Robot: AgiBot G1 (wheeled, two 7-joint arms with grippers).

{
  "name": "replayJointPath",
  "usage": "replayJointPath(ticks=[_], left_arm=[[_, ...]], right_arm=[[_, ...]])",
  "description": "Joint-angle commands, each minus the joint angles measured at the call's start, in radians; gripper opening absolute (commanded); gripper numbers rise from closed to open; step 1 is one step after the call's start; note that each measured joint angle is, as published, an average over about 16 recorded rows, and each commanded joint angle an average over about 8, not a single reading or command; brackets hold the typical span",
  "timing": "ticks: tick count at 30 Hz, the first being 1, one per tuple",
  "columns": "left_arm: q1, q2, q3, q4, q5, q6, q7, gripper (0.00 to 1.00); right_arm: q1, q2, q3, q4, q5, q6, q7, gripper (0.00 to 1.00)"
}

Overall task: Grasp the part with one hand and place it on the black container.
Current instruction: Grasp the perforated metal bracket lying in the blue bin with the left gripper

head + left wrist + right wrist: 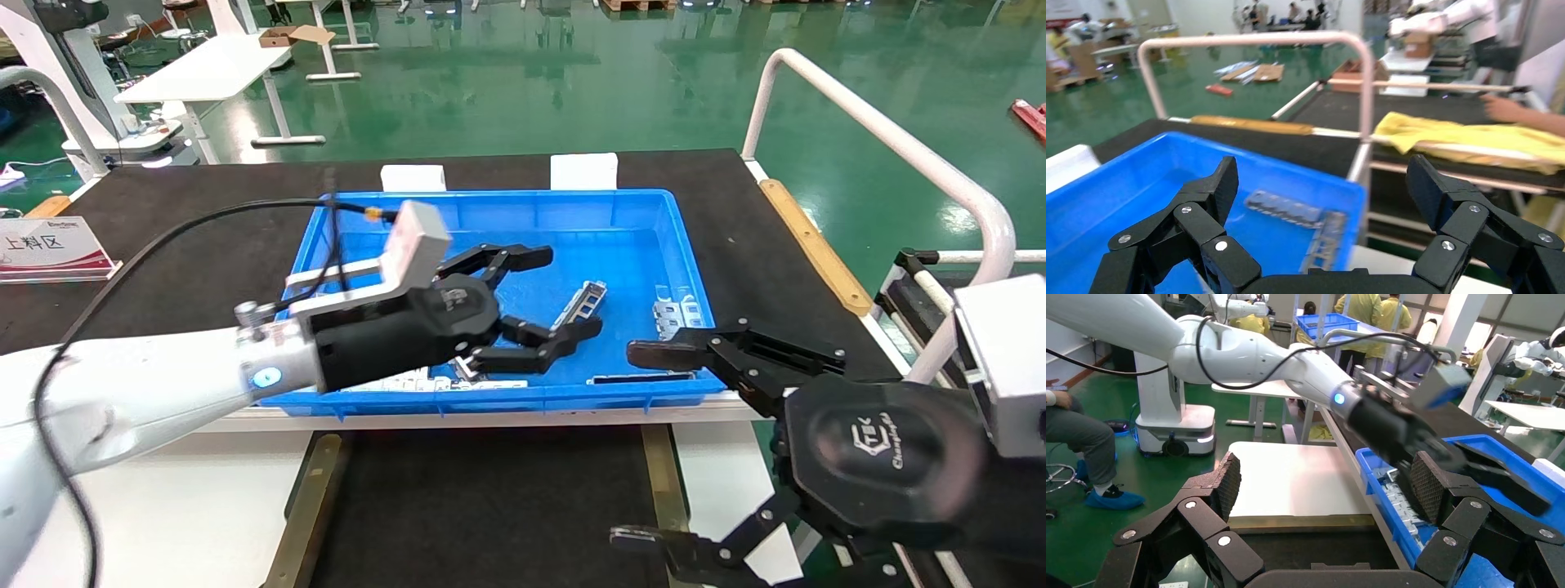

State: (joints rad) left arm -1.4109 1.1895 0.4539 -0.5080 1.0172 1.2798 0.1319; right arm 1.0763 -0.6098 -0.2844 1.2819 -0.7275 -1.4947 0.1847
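The left gripper [556, 298] hangs over the blue bin [678, 245], its fingers spread wide apart and holding nothing. The part [582, 303], a slim grey channel with a row of cutouts, lies slantwise on the bin floor below those fingers; they do not touch it. In the left wrist view other pieces show beyond the open fingers, near the bin's far wall.

Other things in the bin: a pale slotted plate [677, 314] to the right of the part, a dark strip [641, 378] along the near wall, and more pale plates [425, 380] under the gripper's body. The bin's raised walls ring the part on every side.

The right gripper [637, 445] hovers at the bin's near right corner, outside the wall, with its fingers also wide apart and empty.

The black container [490, 506] lies on the near side of the bin, a flat dark surface edged left and right by brass-coloured strips [304, 510]. Its surface is bare, save that the right gripper overhangs its right edge.

The bin sits on a black mat covering the worktop [163, 196]. A white tube rail [891, 143] runs along the worktop's right side, and a small sign [49, 247] stands at its left edge.
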Motion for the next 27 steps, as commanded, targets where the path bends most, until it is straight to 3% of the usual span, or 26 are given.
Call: replayJointPath(ticks=[1, 13, 18, 27], left_arm=[[-0.027, 0.031, 0.007, 0.058, 0.016, -0.018, 0.030, 1.00], [-0.136, 0.167, 0.046, 0.284, 0.067, -0.135, 0.184, 1.00], [-0.131, 0.181, 0.086, 0.271, 0.057, -0.207, 0.195, 1.00], [-0.094, 0.186, 0.213, 0.168, -0.012, -0.344, 0.121, 1.00]], right_arm=[[0.000, 0.000, 0.000, 0.000, 0.000, 0.000, 0.000, 1.00], [0.000, 0.000, -0.001, 0.000, 0.001, 0.000, 0.000, 1.00], [0.000, 0.001, -0.001, 0.000, 0.001, 0.001, -0.001, 1.00], [0.000, 0.001, -0.002, 0.000, 0.001, 0.001, -0.001, 1.00]])
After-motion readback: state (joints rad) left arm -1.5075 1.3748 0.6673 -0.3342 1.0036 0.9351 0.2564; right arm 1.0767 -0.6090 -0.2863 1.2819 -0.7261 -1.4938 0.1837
